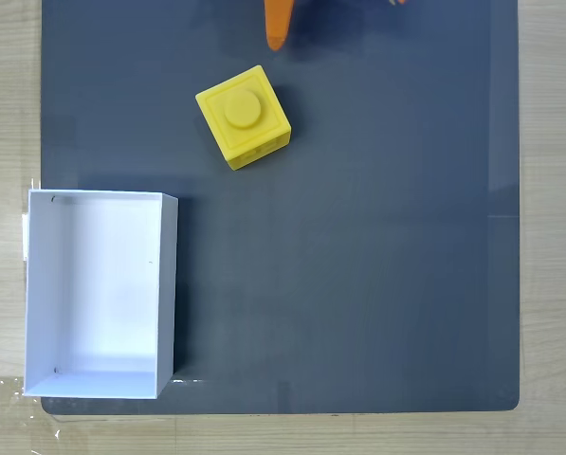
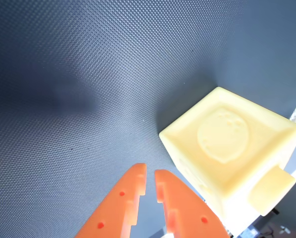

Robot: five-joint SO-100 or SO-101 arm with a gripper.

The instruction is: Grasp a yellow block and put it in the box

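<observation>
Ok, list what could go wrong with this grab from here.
1. The end effector looks nearly shut and sits beside the yellow block, not around it; going down now would likely push it.
2. The block lies turned relative to the mat edges, so the fingers may catch corners.

- The fixed view is bright and sharp, with even light.
- The box (image 1: 169, 284) throws a soft shadow to its right on the mat (image 1: 377, 284).
- In the wrist view the yellow block (image 2: 227, 153) looks pale and washed out, and its near corner is blurry.
</observation>
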